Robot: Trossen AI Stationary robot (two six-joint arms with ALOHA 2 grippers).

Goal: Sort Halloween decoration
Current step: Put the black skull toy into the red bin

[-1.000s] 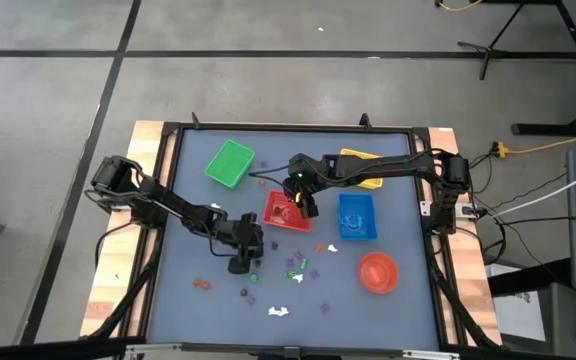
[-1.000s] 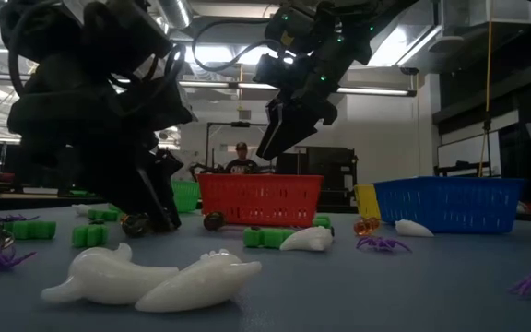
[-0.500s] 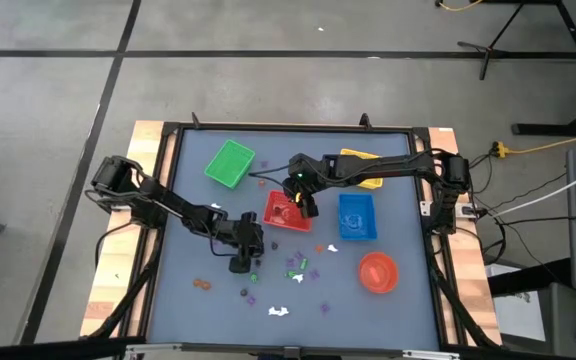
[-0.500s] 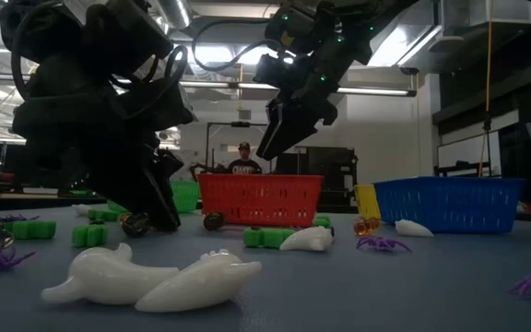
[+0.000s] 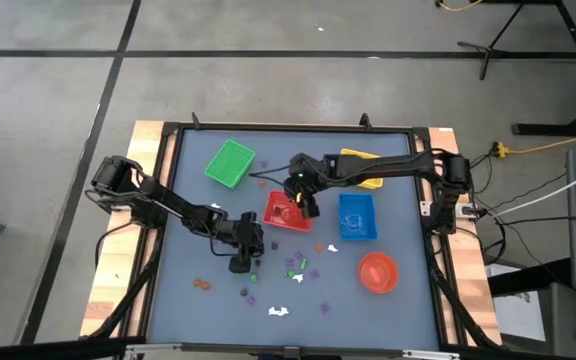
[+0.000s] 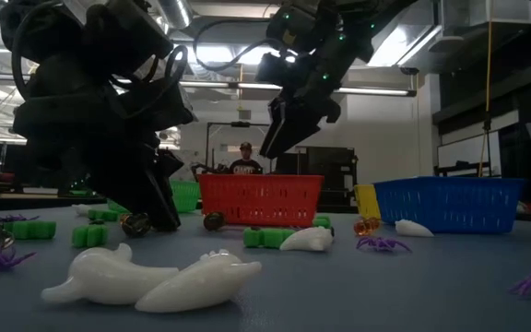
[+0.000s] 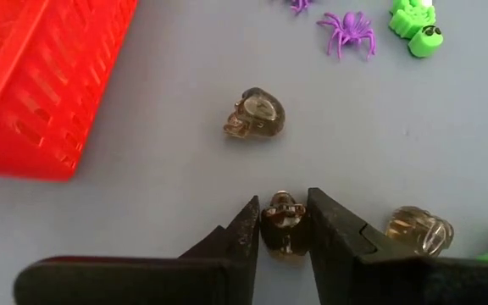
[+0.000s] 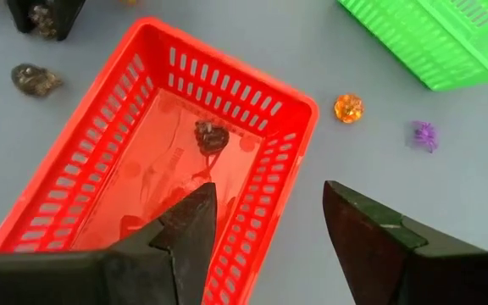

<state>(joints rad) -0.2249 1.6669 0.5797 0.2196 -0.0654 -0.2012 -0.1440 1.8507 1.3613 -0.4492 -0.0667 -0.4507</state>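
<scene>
— Two arms are over the table, and my left gripper point(image 7: 282, 222) is down on the surface just in front of the red basket point(image 5: 286, 210). Its fingers point(image 7: 242, 230) are closed on a small dark skull point(image 7: 283, 225), which sits between the tips, touching both.

— Where are the other trinkets?

— Another dark skull point(image 7: 257, 113) lies a little ahead of the gripper, apart from it, and a third point(image 7: 419, 230) rests just beside one finger. A purple spider point(image 7: 351, 30) and green pieces point(image 7: 418, 23) lie farther off. From above I see the rest scattered on the table point(image 5: 178, 300) between my left gripper and the round red bowl point(image 5: 377, 271).

— And your right gripper?

— My right gripper point(image 8: 269, 224) hangs over the red basket with its fingers partly open, holding nothing. One dark skull point(image 8: 211, 136) lies inside that basket. An orange pumpkin point(image 8: 348, 108) and a purple spider point(image 8: 424, 135) lie on the table between it and the green basket point(image 8: 430, 38).
</scene>
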